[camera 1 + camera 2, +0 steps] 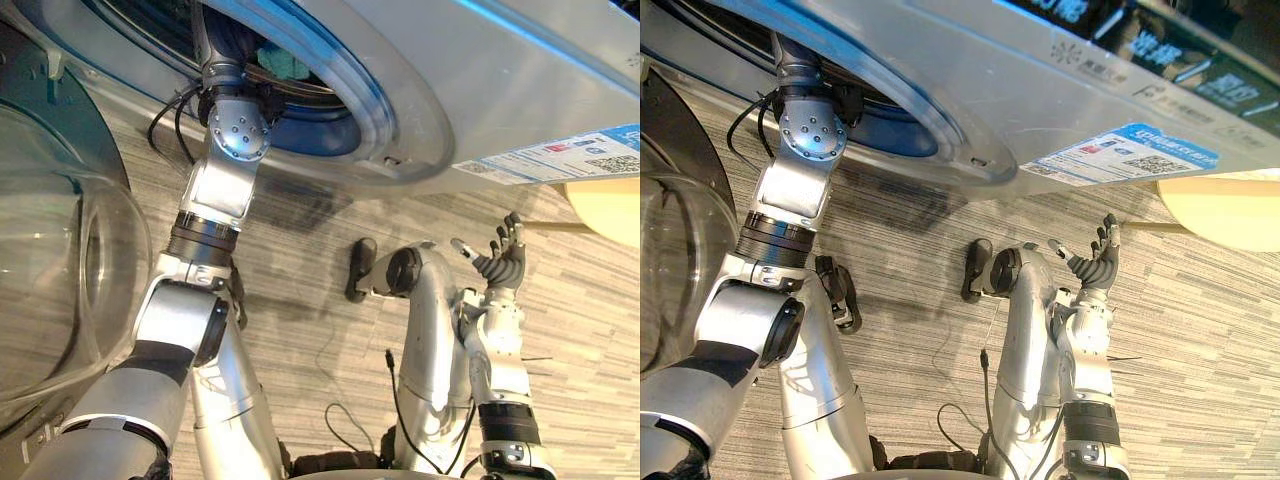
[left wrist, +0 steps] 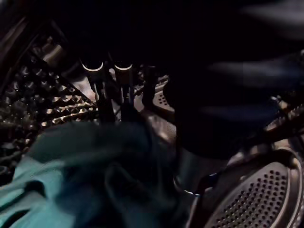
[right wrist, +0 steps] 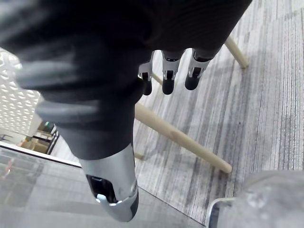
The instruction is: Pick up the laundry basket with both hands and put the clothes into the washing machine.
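Mostly hidden inside the washing machine (image 1: 500,80) drum (image 2: 38,104) at upper left, the left hand (image 2: 97,78) is too dark to read, by a teal garment (image 2: 71,175); the right hand (image 1: 503,262), centre right, is spread open.

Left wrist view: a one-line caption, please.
Left hand inside the washing machine's perforated drum, teal cloth lying beside it.

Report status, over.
Left hand inside the drum, by the teal cloth. Right hand open, empty, raised beside the machine. Glass door stands open, nothing blocking.
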### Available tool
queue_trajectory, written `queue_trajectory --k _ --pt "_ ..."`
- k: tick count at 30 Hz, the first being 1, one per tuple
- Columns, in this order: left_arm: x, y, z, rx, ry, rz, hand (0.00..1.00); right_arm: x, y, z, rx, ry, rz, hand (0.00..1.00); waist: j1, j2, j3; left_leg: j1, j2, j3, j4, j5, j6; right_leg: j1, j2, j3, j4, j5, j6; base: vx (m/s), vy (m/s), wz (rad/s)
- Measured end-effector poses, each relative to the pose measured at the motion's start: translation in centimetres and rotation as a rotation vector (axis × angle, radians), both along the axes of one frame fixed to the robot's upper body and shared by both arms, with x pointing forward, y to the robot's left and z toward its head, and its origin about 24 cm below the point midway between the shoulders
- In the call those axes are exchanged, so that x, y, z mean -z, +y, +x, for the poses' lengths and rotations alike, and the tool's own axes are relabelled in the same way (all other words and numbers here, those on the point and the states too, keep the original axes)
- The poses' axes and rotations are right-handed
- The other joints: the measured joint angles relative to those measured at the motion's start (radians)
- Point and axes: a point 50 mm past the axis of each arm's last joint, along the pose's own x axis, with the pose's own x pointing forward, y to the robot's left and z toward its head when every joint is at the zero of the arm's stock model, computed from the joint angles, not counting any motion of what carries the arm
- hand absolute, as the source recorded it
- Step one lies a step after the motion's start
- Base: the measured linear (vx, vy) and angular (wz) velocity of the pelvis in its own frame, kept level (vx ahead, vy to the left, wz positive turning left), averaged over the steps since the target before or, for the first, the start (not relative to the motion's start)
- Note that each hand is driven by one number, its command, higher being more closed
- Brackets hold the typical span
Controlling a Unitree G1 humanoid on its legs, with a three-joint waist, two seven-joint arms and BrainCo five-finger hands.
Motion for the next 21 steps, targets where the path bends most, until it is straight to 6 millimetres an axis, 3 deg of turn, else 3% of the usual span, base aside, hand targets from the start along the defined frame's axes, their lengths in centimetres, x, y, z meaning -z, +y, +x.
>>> queue_trajectory --k 6,8,10,11,12,13,15,17,18,21 --pt "1.4 0.2 0.3 0.017 0.080 0.049 0.00 3.1 0.4 -0.9 -0.029 0.145 0.033 0.00 0.024 -0.007 -0.005 0.118 -0.014 -0.002 -0.114 0.026 -0.013 0.142 -0.017 -0.042 -0.081 -0.015 -0.004 0.02 -0.036 0.22" --pt "3.8 1.4 0.4 -0.005 0.142 0.030 0.00 3.5 0.8 -1.0 -0.047 0.168 0.045 0.00 0.026 -0.008 -0.006 0.192 -0.012 -0.004 -0.188 0.049 -0.027 0.228 -0.016 -0.072 -0.148 -0.013 -0.007 0.05 -0.066 0.20" --pt "7.7 2.5 0.2 -0.022 0.238 -0.001 0.00 4.2 1.1 -1.5 -0.047 0.196 0.061 0.00 0.025 -0.012 -0.069 0.231 -0.010 0.001 -0.263 0.066 -0.031 0.271 -0.013 -0.093 -0.212 -0.011 -0.011 0.08 -0.057 0.14" --pt "10.9 3.1 -0.5 -0.026 0.308 -0.027 0.00 4.7 1.1 -1.9 -0.044 0.217 0.067 0.00 0.026 -0.011 -0.107 0.268 -0.009 0.006 -0.315 0.077 -0.037 0.311 -0.007 -0.107 -0.259 -0.008 -0.014 0.14 -0.064 0.11" --pt "14.0 3.9 -1.4 -0.028 0.379 -0.069 0.00 5.1 1.1 -2.1 -0.043 0.236 0.073 0.00 0.035 -0.011 -0.110 0.343 -0.005 0.011 -0.370 0.084 -0.043 0.384 0.002 -0.118 -0.309 -0.001 -0.026 0.14 -0.047 0.10" --pt "15.7 4.1 -2.0 -0.021 0.426 -0.103 0.00 5.4 1.1 -2.3 -0.041 0.249 0.075 0.00 0.041 -0.011 -0.115 0.383 -0.005 0.016 -0.400 0.088 -0.048 0.421 0.005 -0.122 -0.334 0.001 -0.029 0.16 -0.040 0.09" --pt "22.9 5.2 -5.2 -0.033 0.623 -0.229 0.00 7.1 1.0 -3.3 -0.038 0.336 0.078 0.00 0.051 -0.010 -0.156 0.542 -0.001 0.059 -0.539 0.110 -0.049 0.560 0.008 -0.132 -0.444 0.008 -0.023 0.23 -0.064 0.15" --pt "26.9 6.0 -7.8 -0.057 0.749 -0.285 0.00 8.0 1.1 -3.8 -0.046 0.390 0.073 0.00 0.056 -0.009 -0.162 0.675 0.003 0.093 -0.637 0.126 -0.049 0.676 0.019 -0.131 -0.529 0.028 -0.018 0.24 -0.024 0.02" --pt "30.0 6.4 -10.4 -0.074 0.860 -0.312 0.00 9.0 1.1 -4.8 -0.060 0.446 0.055 0.00 0.060 -0.003 -0.201 0.778 0.006 0.129 -0.734 0.147 -0.044 0.762 0.029 -0.129 -0.617 0.049 -0.008 0.25 0.020 -0.10" --pt "33.8 6.5 -14.2 -0.077 1.013 -0.348 0.00 10.7 1.0 -6.3 -0.073 0.539 0.032 0.00 0.063 0.013 -0.246 0.959 0.007 0.196 -0.882 0.176 -0.033 0.916 0.045 -0.113 -0.761 0.090 0.015 0.19 0.064 -0.18"
